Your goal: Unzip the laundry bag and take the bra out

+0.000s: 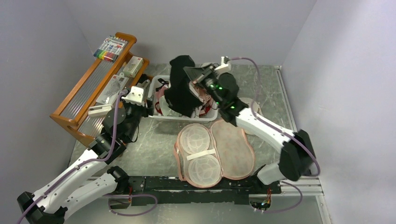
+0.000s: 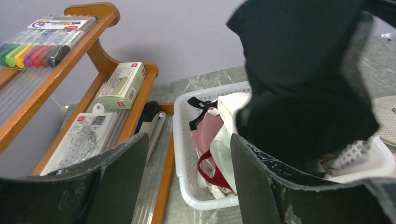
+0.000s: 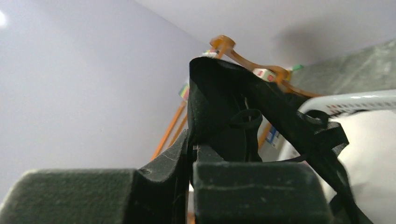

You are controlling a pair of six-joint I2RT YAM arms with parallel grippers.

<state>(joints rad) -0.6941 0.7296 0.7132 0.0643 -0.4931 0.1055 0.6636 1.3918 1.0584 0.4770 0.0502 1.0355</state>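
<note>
The bra (image 1: 181, 88) is out of the laundry bag (image 1: 233, 150): it hangs as a dark bunch in the air, pinched at its upper edge by the right gripper (image 3: 191, 150), whose jaws are clamped tight on the black fabric with a thin strap looping just above them. Seen from the top camera, it dangles over the white basket (image 1: 187, 118), which sits at about 12 o'clock from the bag and already holds pink, white and red garments. The bag lies on the table (image 1: 149, 149) near the arm bases, spread flat like an opened clamshell with its pale lining up, so the zip looks fully undone; two round white mesh pieces rest in its left half. At 9 o'clock from the basket the left gripper (image 2: 189, 161) hovers with jaws wide apart, holding nothing, beside the wooden rack (image 1: 70, 114). Judging by this, unzipping and removal are done; only setting the bra down seems left
</note>
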